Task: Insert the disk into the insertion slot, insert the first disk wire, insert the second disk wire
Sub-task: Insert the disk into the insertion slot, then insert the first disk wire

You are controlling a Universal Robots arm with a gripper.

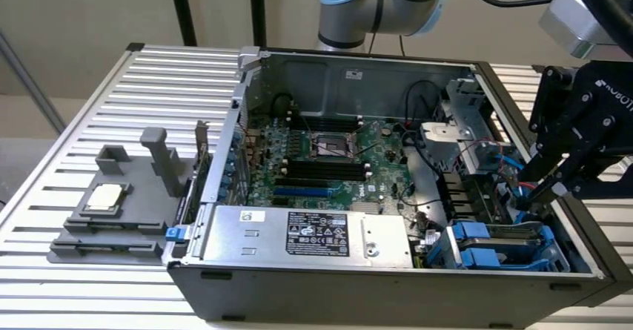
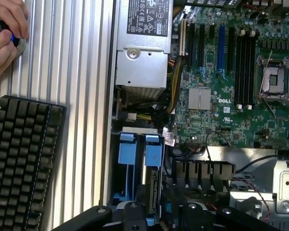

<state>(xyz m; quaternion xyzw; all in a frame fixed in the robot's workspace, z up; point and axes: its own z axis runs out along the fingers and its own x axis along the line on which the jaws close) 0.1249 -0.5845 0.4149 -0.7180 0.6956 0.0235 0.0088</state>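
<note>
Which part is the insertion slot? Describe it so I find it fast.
Look in the open computer case, along the wall nearest the camera. Past the silver labelled power-supply box, toward the exterior view's right, sits the insertion slot: a grey cage marked by broad bright blue plastic clips.

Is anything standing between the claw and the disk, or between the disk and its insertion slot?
Nothing visible does. The disk appears already seated on edge in the insertion slot, and the claw hangs just beside that bay with open air between.

Glossy blue plastic on the insertion slot (image 1: pixel 499 248) — ribbed bare metal table (image 1: pixel 89 100), matt dark case (image 1: pixel 396 293).
</note>
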